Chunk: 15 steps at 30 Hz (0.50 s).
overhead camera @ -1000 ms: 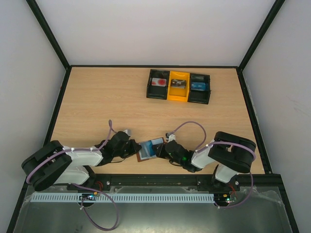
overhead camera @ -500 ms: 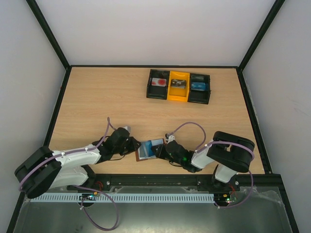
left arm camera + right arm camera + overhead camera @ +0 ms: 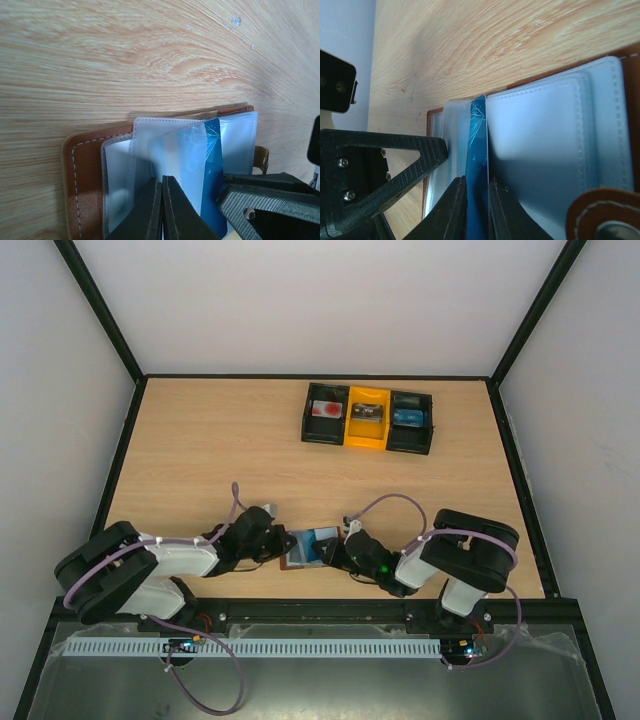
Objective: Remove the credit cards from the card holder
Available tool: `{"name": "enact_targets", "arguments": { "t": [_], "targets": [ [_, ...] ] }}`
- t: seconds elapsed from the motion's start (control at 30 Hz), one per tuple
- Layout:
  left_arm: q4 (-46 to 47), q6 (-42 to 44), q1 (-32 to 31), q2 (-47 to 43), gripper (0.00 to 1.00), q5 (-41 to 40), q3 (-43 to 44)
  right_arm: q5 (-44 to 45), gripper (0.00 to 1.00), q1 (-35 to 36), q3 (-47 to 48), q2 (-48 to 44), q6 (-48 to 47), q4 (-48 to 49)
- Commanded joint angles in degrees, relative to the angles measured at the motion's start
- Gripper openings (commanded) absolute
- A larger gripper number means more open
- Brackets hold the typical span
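My right pincer [image 3: 476, 186] is partly open around the edge of a blue credit card [image 3: 478, 125], with one finger on each side. The card stands on edge between the pale clear sleeves [image 3: 545, 130] of the card holder [image 3: 85, 170]. In the left wrist view, part of its dark blue face is bare past the edge of a frosted sleeve leaf.

My left pincer [image 3: 161, 182] comes in from the opposite side, just beside the right one. Its fingers are pressed tight together against the lifted leaves (I can't tell whether a leaf is caught between them).

The brown leather holder lies open and flat on the wooden counter [image 3: 125, 50]. It sits close to the near edge, between the two arms, and its snap tab [image 3: 605, 220] is on the right pincer's side.

Well apart, toward the far edge, stands a black-and-yellow tray [image 3: 306, 416]. Each of its three compartments holds a small item: red-and-white on the left, dark in the yellow middle, bluish on the right.
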Motion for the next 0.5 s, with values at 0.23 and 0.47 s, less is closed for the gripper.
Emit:
{"name": "enact_targets", "arguments": {
  "t": [0.23,0.47],
  "targets": [
    [-4.42,-0.43,-0.20,1.32,0.03,-1.48,-3.22,-3.30,0.02,-2.05,-4.92,4.58,3.45,9.66],
    [-6.93,0.52,-0.17,1.45,0.03,-2.87,-1.99,0.43,0.02,-2.67,-5.90,-1.63,1.29,3.40]
  ]
}}
